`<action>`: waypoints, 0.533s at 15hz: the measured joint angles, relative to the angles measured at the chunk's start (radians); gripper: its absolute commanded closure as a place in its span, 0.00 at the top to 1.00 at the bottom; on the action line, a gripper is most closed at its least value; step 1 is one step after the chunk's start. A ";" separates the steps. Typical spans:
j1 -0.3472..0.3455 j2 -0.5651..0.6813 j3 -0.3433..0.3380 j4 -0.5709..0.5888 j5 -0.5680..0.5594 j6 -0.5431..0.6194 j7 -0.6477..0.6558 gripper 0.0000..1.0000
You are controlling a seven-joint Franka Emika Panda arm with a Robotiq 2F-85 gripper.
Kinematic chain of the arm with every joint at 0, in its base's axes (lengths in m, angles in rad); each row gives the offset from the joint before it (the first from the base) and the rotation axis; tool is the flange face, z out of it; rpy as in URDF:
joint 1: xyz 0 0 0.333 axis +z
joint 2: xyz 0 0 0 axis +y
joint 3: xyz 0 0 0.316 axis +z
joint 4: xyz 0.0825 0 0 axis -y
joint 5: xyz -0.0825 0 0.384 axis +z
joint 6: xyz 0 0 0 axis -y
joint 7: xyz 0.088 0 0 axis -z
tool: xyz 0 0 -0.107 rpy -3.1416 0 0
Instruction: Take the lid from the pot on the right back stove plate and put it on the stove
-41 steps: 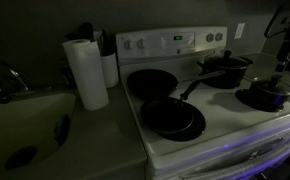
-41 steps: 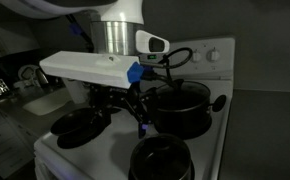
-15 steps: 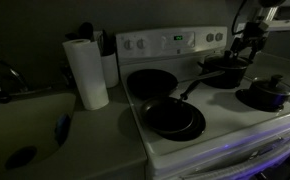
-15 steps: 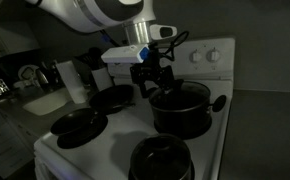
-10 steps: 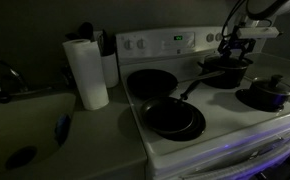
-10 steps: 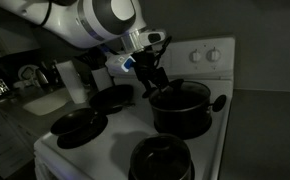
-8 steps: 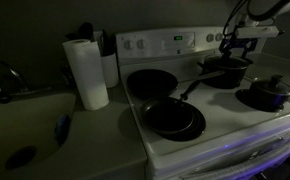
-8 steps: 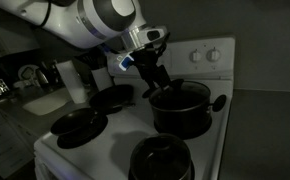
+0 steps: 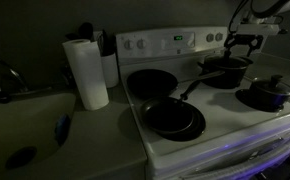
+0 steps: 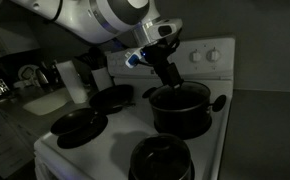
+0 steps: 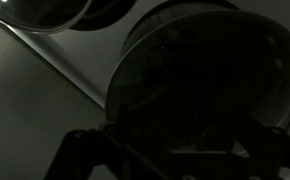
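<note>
Pretty dark shots, but here's what I can make out. The gripper (image 9: 243, 44) hangs just above the pot (image 9: 225, 72) at the upper right of the frame in an exterior view, tilted and not touching it as far as I can tell. The lid (image 9: 225, 60) sits on that pot, at the back of the stove (image 9: 230, 125). From the wrist view the lid (image 11: 200, 75) fills most of the frame, and the fingers (image 11: 80, 150) show as dark shapes far apart along the bottom edge, so the jaws look spread wide with nothing between them. There's also a smaller pot (image 9: 267, 95) at the far right, two frying pans (image 9: 151, 82) (image 9: 173, 118) mid-frame, a paper towel roll (image 9: 85, 72) and a sink (image 9: 25, 125) on the left.
</note>
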 measured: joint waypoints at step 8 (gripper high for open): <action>-0.001 0.108 -0.017 0.124 0.180 -0.005 -0.107 1.00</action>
